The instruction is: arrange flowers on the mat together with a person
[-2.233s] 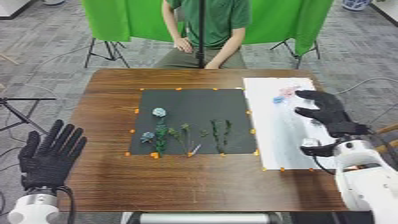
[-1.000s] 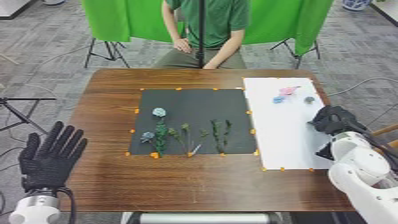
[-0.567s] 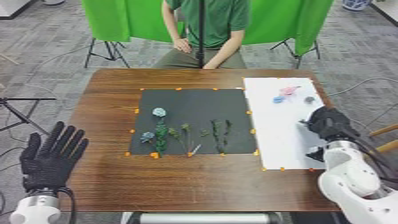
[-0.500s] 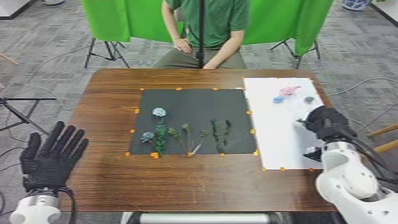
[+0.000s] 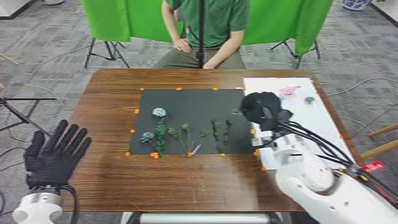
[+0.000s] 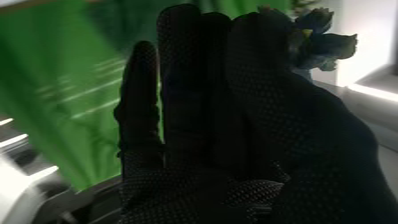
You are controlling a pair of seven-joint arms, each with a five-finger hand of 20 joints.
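green cloth (image 5: 133, 20) hanging | black pole (image 5: 202, 30) beyond brown table (image 5: 169, 190) | patterned pot (image 5: 356, 4), far right

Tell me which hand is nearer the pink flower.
Right. The right hand is just left of the pink flower; the left hand is far off at the table's left edge.

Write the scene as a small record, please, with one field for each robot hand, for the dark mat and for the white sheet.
right robot hand: above the mat's right edge, blue flower between thumb and fingers
left robot hand: at the table's left side, fingers straight, empty
dark mat: pale blue flowers at left, green stems farther right
white sheet: pink flower near its far end
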